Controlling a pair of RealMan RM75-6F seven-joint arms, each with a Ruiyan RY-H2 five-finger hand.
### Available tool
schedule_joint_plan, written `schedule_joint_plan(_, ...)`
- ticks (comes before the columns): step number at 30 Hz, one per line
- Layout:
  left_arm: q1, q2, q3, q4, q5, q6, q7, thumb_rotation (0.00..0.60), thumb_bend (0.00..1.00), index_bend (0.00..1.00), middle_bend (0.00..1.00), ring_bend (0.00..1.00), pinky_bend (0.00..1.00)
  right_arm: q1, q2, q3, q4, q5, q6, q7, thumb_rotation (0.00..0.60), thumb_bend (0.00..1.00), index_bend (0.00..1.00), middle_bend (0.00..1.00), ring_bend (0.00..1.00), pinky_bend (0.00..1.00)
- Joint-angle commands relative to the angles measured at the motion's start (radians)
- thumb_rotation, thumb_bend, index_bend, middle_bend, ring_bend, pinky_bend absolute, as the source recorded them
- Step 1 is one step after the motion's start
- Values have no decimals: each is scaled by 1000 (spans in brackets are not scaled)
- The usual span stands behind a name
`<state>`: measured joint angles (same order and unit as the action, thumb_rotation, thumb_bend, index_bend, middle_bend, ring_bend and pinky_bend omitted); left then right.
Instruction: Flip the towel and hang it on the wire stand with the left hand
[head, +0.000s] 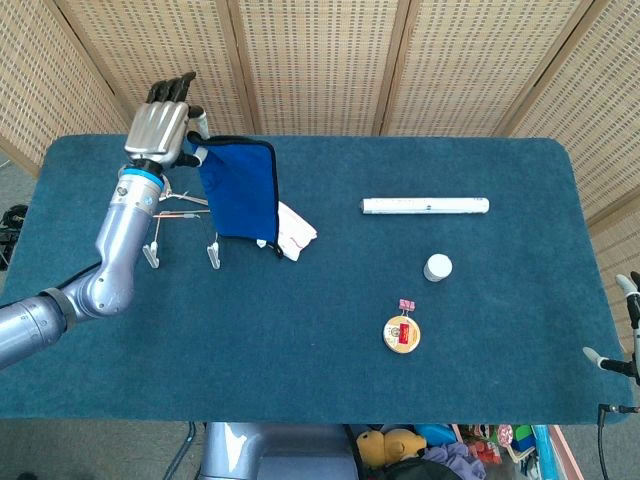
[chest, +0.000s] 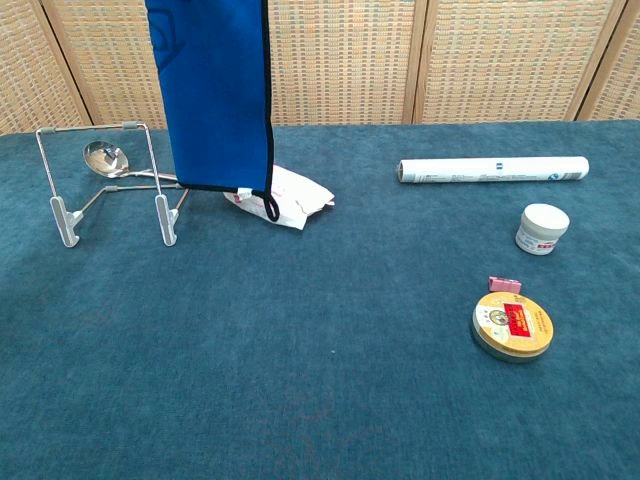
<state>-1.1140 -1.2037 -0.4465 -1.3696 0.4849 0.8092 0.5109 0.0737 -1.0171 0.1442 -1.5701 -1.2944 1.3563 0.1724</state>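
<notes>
Towel lifted clear, not yet over the stand.
We see the blue towel (chest: 215, 95) dangling from the left hand (head: 160, 125), which pinches its top corner, just right of the wire stand (chest: 105, 185). We judge the hem may snag the white packet (chest: 290, 205) or miss the bar on the counter (chest: 320, 380).

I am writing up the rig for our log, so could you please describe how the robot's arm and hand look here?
The left arm is a smooth silver-grey tube with rounded joint housings and a bright blue ring at the wrist. The left hand has a ribbed silver metal back and black fingers. A loose black cable shows on the arm. The right hand is not clearly visible.
</notes>
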Motion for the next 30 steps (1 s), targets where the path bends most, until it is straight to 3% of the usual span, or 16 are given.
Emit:
schedule_joint_plan(1, 3, 21, -4, 28, 37, -33, -48, 600, 617, 891, 0, 0, 0, 2, 0, 1, 2, 4, -5, 0, 600, 0, 0, 0, 0, 0)
schedule_joint_plan(20, 208, 250, 99, -169, 159, -27, -227, 600, 614, 891, 0, 0, 0, -3, 6, -9, -9, -28, 9, 13, 600, 0, 0, 0, 0, 0)
schedule_joint_plan(30, 258, 302, 125, -177, 201, -14, -275, 600, 613, 891, 0, 0, 0, -7, 10, -13, -14, -42, 20, 19, 600, 0, 0, 0, 0, 0)
